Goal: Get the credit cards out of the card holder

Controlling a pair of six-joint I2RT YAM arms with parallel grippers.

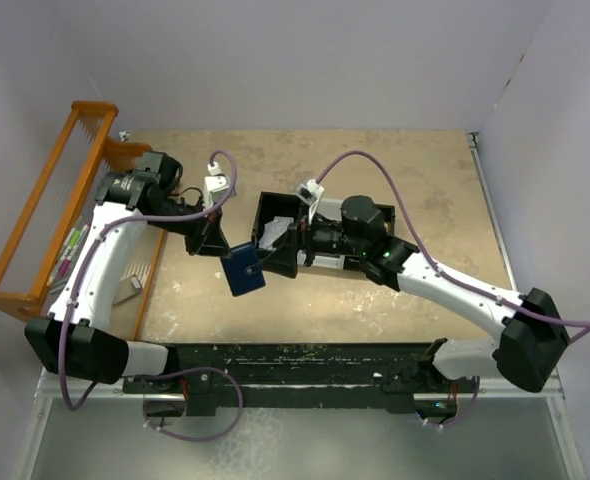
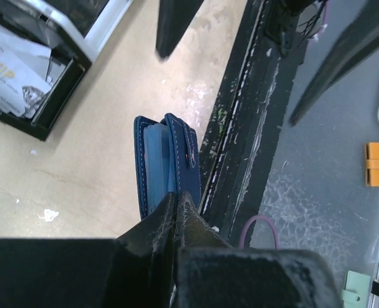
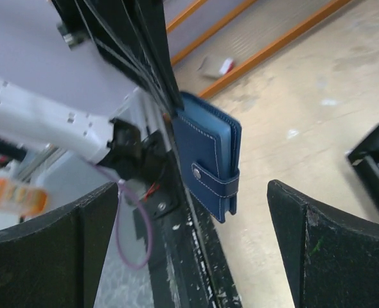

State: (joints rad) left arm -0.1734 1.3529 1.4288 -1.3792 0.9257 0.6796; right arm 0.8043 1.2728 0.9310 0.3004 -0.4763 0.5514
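The card holder [image 1: 243,270] is a small navy wallet hanging above the table just left of centre. My left gripper [image 2: 176,200] is shut on its upper edge. In the right wrist view the card holder [image 3: 209,154] has its snap strap fastened, and pale blue inner leaves show along its side. My right gripper [image 3: 193,189] stands wide open right of the holder, level with it and apart from it, nothing between its fingers [image 3: 331,250]. White cards [image 2: 13,70] lie in the black tray [image 2: 58,96]. I cannot tell whether any credit cards sit inside the holder.
The black three-compartment tray [image 1: 275,208] stands mid-table under my right wrist. An orange wooden rack [image 1: 50,215] runs along the left edge. The black base rail [image 1: 305,365] lines the near edge. A small orange card holder lies below the table.
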